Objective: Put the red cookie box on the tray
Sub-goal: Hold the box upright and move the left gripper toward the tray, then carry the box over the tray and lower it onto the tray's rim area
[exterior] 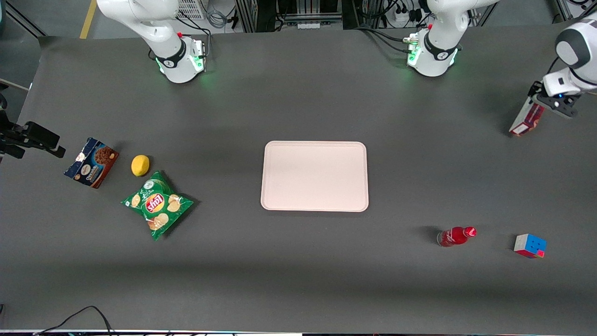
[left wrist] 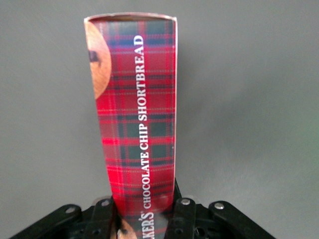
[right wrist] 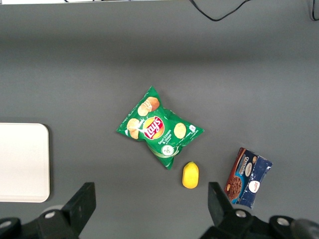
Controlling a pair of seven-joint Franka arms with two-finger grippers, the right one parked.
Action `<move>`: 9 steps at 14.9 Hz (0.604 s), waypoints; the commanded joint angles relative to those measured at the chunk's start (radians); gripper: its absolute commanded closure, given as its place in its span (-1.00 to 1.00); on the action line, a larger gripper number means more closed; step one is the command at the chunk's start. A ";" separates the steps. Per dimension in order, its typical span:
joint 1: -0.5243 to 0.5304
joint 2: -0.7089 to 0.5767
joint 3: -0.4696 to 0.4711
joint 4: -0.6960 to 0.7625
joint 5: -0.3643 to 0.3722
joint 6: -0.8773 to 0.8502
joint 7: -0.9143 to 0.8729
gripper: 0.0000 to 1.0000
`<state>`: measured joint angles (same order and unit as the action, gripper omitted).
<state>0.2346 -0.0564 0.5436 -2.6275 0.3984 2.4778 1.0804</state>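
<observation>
The red cookie box [exterior: 527, 119] is a long slim carton in red plaid, held tilted above the table at the working arm's end. My gripper [exterior: 549, 103] is shut on one end of it. In the left wrist view the red cookie box [left wrist: 137, 114] stretches away from the gripper [left wrist: 144, 214], a black finger [left wrist: 183, 213] pressed against each side. A cookie picture shows at its free end. The pale pink tray [exterior: 315, 176] lies flat and bare at the table's middle, well apart from the box and toward the parked arm from it.
A small red bottle [exterior: 455, 236] and a colour cube [exterior: 530, 246] lie nearer the front camera than the box. Toward the parked arm's end lie a green chips bag [exterior: 157, 204], a lemon [exterior: 140, 165] and a blue-and-brown cookie box [exterior: 91, 162].
</observation>
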 commanded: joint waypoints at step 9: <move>-0.106 -0.002 -0.615 0.454 -0.441 -0.594 -0.615 0.56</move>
<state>0.1497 -0.0683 0.0387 -2.2635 0.0320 1.9866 0.6712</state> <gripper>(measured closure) 0.643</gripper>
